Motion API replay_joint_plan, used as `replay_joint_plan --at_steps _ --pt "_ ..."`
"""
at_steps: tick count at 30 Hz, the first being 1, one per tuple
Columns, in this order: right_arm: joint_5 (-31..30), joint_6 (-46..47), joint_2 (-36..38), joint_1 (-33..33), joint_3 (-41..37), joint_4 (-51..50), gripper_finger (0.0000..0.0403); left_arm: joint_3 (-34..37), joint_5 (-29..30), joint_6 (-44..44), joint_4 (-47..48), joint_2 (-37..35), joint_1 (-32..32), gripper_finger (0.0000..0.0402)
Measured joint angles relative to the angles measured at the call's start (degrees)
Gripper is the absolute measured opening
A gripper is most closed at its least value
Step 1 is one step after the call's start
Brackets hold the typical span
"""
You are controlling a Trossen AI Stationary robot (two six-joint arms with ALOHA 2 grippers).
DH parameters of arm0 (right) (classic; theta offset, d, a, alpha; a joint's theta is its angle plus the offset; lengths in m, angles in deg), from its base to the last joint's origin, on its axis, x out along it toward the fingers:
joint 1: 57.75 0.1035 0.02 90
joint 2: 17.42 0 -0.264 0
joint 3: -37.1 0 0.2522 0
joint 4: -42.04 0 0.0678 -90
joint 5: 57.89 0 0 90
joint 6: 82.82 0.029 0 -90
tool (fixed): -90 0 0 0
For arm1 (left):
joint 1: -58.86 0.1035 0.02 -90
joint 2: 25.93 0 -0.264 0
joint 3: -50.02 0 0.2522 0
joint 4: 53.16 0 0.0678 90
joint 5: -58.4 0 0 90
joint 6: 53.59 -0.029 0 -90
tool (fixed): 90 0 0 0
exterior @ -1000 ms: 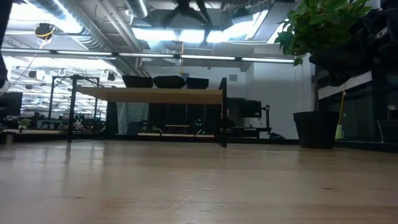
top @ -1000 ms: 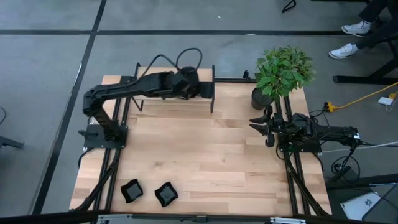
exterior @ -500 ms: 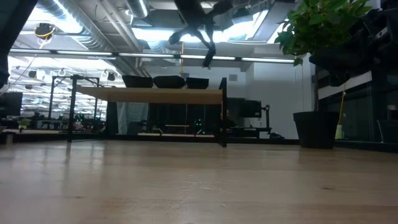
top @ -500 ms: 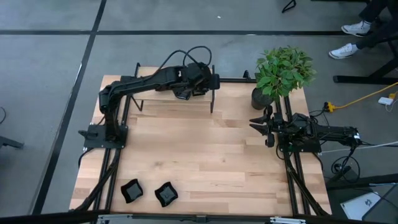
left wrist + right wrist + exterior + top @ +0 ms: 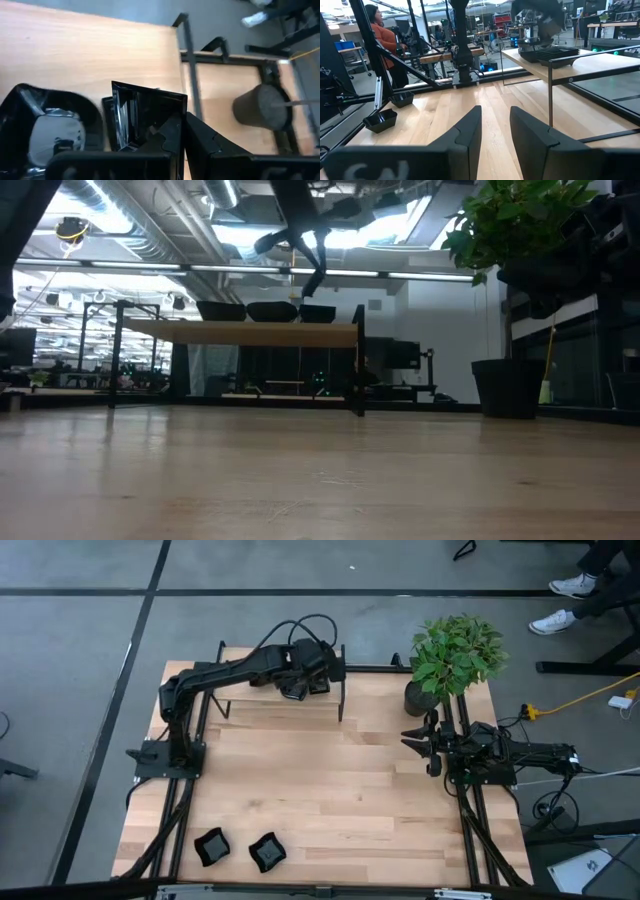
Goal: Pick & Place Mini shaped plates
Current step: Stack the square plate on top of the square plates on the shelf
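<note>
Plates [image 5: 145,117], glossy black and judged light, stiff and slippery, were seen on the raised shelf [image 5: 262,700], best taken by a thin rim, the left gripper [image 5: 300,686] above them pinched shut on the rim of another, holding it.

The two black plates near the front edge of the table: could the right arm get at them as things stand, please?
Probably yes. The two plates sit apart on bare wood with nothing beside them. The right end effector is parked across the table by the plant pot, fingers apart and holding nothing, though it is a long diagonal stretch.
</note>
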Motion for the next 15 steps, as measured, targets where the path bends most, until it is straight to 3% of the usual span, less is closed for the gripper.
replay_joint_plan --at_steps 8,15 --pt "0.0 0.0 0.0 0.0 0.0 0.0 0.0103 0.0 -1.1 -0.2 0.2 0.9 1.0 0.0013" --pt "0.0 0.0 0.0 0.0 0.0 0.0 0.0103 0.0 -0.9 4.8 1.4 2.6 0.6 0.0013"
